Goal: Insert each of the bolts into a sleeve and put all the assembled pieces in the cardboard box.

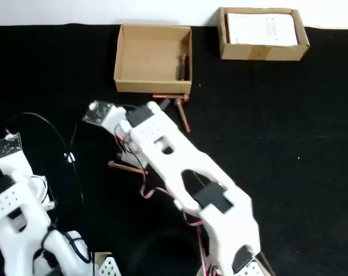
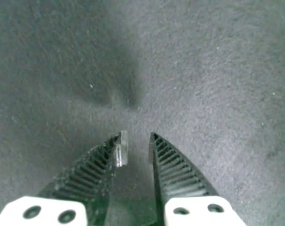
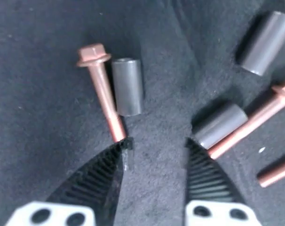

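One apparently assembled piece point(image 1: 182, 67) lay inside the cardboard box point(image 1: 153, 86). Bolts point(image 3: 105, 94) and sleeves point(image 3: 127, 87) remained loose on the table point(image 1: 277, 172) before it. Right gripper point(image 3: 156, 141) and left gripper point(image 2: 135, 141): jaws apart, empty.

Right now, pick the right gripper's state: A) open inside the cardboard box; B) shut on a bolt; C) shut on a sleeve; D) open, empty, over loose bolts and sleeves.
D: the right gripper is open and holds nothing, a bolt and a sleeve lying just ahead.
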